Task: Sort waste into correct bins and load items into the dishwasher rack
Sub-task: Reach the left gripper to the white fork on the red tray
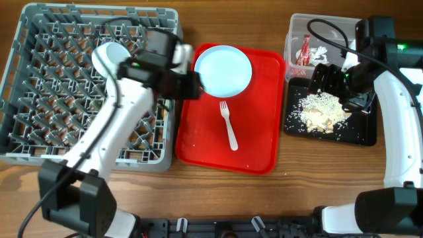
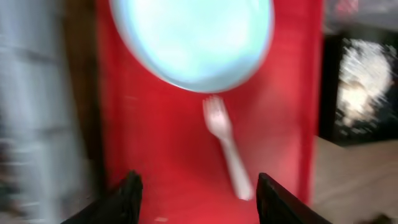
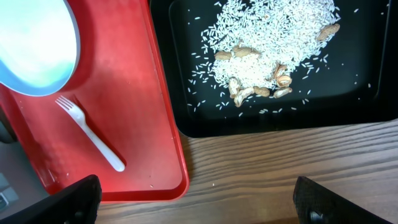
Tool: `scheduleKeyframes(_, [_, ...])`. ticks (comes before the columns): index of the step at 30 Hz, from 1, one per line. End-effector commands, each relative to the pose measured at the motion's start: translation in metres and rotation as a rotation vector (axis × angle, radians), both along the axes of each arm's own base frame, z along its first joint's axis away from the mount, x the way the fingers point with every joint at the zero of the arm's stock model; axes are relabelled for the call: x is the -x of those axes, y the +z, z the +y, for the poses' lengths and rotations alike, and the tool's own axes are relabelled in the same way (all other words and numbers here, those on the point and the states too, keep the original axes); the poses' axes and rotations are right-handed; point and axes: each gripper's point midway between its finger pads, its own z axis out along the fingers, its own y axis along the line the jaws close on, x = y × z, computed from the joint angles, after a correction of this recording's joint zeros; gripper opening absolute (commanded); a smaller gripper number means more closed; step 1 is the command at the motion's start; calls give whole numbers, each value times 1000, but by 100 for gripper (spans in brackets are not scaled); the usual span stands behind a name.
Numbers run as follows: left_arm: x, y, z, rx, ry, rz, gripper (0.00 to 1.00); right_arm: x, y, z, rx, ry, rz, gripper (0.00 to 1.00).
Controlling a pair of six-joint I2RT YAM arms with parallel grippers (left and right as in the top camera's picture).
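Over the tray's far-left rim: your left pincer point(image 2: 199, 186) hangs with its jaws part-way apart and nothing between them. That wrist view is blurred.
Over the black tray: your right pincer point(image 3: 198, 186) stands wide apart and empty above the black tray point(image 1: 360, 135), where rice and peanut scraps point(image 1: 320, 109) lie.
Waste: the red wrapper point(image 1: 305, 49) and white napkin point(image 1: 322, 51) lie in the clear tub point(image 1: 292, 39), so sorting looks done.
Left to load: the pale blue plate point(image 1: 223, 69) lies at the far end of the red serving tray point(image 1: 258, 145). The white fork point(image 1: 229, 125) lies just nearer you, apart from the plate.
Rack: the grey dishwasher rack point(image 1: 39, 99) sits just left of the red tray.
Step in hand: loading, I judge, with your left arm lining up on the plate or the fork.
Next move: get one finger under the plate's rim, then stand the plate between pegs. The fork lies flat, so it calls for a low, narrow pinch.
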Motion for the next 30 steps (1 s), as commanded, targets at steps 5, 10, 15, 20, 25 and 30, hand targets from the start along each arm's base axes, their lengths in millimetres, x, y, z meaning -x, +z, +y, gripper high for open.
scheduleKeyframes(5, [20,-48,-56,-97,99,109,60,-2,8,-2,12,-3,-28,100])
scheduleKeyframes(10, [32,-82,-84,-141,92,145,60,-2,8,-2,12,-3,-28,100])
scheduleKeyframes(15, [34,-102,-94,-182,99,137,59,-2,8,-2,13,-2,-28,100])
scheduleKeyframes(20, [33,-121,-88,-247,108,135,58,-2,8,-2,13,-2,-29,100])
scheduleKeyframes(25, [29,-132,-90,-250,109,136,58,-2,8,-2,13,-2,-29,100])
scheduleKeyframes(30, [28,-148,-91,-264,109,150,57,-2,8,-2,13,-2,-28,100])
